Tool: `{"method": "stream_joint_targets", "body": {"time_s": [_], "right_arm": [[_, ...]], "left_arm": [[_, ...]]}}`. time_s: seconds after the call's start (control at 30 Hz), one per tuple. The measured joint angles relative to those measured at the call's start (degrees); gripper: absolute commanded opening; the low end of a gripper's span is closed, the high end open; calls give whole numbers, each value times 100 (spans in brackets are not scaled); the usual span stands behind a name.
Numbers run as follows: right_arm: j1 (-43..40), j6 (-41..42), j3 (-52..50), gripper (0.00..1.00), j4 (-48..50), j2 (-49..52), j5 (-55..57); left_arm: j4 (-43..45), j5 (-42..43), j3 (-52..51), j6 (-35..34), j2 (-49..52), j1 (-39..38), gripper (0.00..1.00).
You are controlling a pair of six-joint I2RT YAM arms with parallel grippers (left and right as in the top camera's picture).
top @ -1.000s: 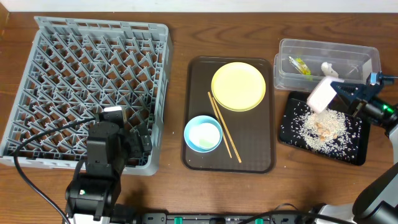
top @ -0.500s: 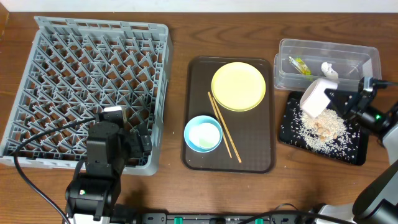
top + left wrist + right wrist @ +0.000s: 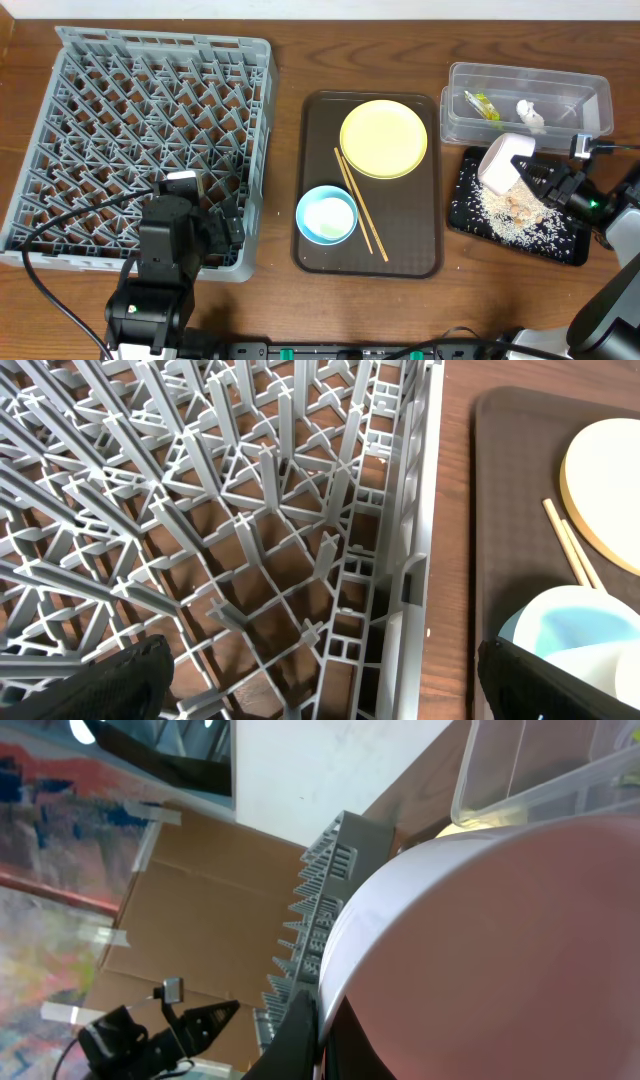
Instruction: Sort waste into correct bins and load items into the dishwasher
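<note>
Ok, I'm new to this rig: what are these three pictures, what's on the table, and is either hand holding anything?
Two robot arms at a table. One picture looks down from above; the other two come from wrist cameras. At left sits the grey dish rack; the left hand hovers open and empty over its near corner. The brown serving tray in the middle carries a yellow plate, blue bowl and chopsticks. At right, the clear tub holds a wrapper and tissue. The right hand grips a white bowl, tipped over the black tray of rice scraps.
</note>
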Motion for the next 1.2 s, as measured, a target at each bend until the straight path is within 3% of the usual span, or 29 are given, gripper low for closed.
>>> {"method": "stream_joint_targets", "body": {"time_s": [0.27,0.5,0.7,0.93,1.2], "right_arm": [[0,57,0,1,4,0,7],[17,1296,-15,1,-612,-2,986],[404,1672,-15,1,-654,-442,1499],[1665,1803,669,1,-1207,-1574,2734],[3746,1248,1665,1,-1582,-1565,4548]], "left_arm": [[0,0,0,0,0,0,99],[0,0,0,0,0,0,99],[0,0,0,0,0,0,99],[0,0,0,0,0,0,99],[-2,0,0,0,0,0,99]]}}
